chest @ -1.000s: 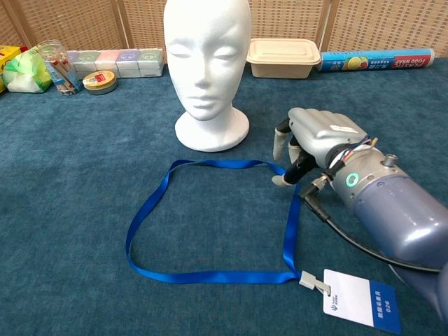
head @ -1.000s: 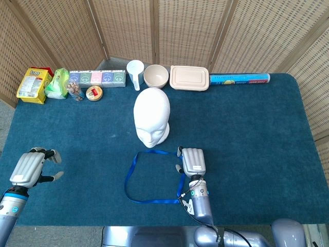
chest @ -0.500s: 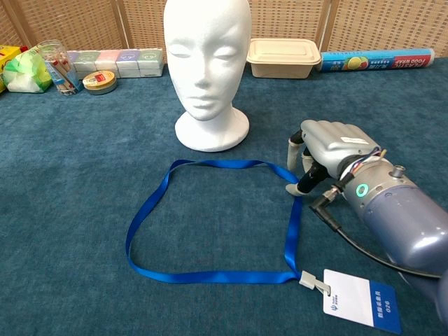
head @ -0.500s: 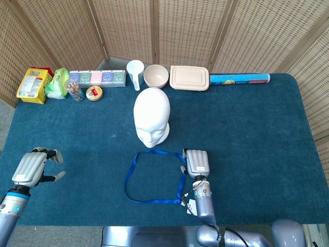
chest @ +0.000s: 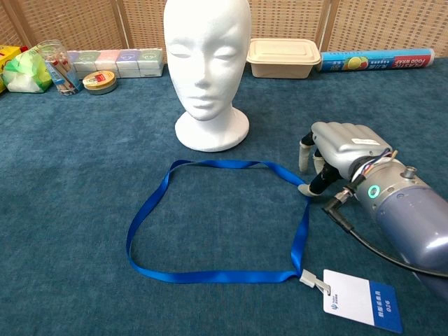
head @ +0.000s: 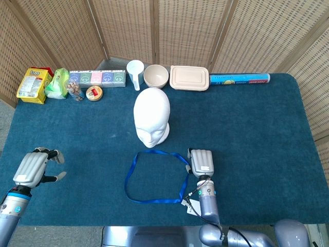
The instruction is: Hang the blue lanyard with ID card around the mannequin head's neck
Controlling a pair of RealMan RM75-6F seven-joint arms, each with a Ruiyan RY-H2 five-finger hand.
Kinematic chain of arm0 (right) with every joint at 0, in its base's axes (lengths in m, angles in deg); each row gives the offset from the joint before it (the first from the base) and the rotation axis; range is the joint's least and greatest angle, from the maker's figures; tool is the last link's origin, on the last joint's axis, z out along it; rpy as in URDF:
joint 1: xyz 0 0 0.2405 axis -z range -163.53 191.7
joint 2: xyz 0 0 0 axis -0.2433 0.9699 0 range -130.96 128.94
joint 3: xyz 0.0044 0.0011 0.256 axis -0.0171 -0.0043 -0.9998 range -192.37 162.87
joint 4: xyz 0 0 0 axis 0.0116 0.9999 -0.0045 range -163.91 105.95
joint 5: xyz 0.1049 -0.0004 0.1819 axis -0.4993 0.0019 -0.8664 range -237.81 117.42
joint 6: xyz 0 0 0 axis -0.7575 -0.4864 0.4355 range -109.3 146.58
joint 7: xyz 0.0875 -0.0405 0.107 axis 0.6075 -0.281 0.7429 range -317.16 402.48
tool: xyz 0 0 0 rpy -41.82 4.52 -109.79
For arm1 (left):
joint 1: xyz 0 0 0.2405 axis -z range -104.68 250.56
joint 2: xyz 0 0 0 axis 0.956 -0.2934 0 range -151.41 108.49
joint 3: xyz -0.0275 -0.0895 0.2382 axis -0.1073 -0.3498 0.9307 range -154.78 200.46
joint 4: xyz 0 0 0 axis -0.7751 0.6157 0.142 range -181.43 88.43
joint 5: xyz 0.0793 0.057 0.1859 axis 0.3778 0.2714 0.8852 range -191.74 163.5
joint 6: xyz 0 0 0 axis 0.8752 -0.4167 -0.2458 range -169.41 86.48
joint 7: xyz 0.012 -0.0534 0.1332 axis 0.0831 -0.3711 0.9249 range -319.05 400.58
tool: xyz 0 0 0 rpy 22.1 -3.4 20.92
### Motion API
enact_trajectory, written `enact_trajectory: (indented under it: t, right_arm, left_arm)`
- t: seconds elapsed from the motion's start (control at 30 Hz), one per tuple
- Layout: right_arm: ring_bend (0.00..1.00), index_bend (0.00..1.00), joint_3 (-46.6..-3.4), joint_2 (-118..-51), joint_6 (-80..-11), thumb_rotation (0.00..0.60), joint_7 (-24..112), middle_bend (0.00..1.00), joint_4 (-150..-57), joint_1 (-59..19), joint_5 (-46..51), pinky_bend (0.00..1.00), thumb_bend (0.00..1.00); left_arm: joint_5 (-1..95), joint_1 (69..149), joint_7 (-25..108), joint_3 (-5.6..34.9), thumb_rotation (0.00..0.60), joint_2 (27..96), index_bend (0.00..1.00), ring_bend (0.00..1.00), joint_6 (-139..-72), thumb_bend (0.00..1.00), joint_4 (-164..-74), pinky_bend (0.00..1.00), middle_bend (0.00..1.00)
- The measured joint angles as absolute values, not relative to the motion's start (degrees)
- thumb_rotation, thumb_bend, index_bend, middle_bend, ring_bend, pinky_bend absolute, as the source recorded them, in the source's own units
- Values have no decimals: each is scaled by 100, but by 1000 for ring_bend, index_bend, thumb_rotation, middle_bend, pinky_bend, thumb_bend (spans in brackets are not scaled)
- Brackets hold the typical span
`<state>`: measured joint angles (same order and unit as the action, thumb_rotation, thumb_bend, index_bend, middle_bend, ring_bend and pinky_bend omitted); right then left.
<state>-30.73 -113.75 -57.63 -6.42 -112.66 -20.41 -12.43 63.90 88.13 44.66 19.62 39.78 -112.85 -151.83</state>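
Near the front edge of the dark blue surface (head: 257, 134), the blue ribbon lanyard (chest: 210, 218) lies looped before the white foam mannequin head (chest: 207, 63).
Right hand (chest: 343, 150) fingers (chest: 305, 189) curled, touching the lanyard's right side; whether pinching, I cannot tell. White-and-blue ID card (chest: 362, 301) lies flat. Left hand (head: 32, 167) fingers spread, empty.

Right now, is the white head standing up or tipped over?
Standing up: the white foam mannequin head sits on its round base, face forward.

One mannequin head (head: 151, 118), one blue lanyard (chest: 210, 224), one ID card (chest: 362, 301), two hands (head: 201, 162) (head: 32, 168), one bowl (head: 156, 76), one lidded container (head: 189, 77)
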Motion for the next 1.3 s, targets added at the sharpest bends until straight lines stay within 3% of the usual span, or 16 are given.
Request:
enact_trajectory:
  t: [0.53, 1.3]
  right_arm:
    - [946, 521, -3101, -11468, -5703, 570, -819, 708, -11252, -2180, -1362, 1000, 376]
    - [945, 519, -3039, -11351, -5707, 567, -858, 693, -11338, -2182, -1477, 1000, 437]
  left_arm:
    - [6393, 8796, 4333, 1977, 600, 3967, 516, 456, -11291, 196, -15114, 282, 539]
    - [6424, 8832, 4241, 1985, 600, 3992, 516, 456, -11236, 196, -15067, 284, 539]
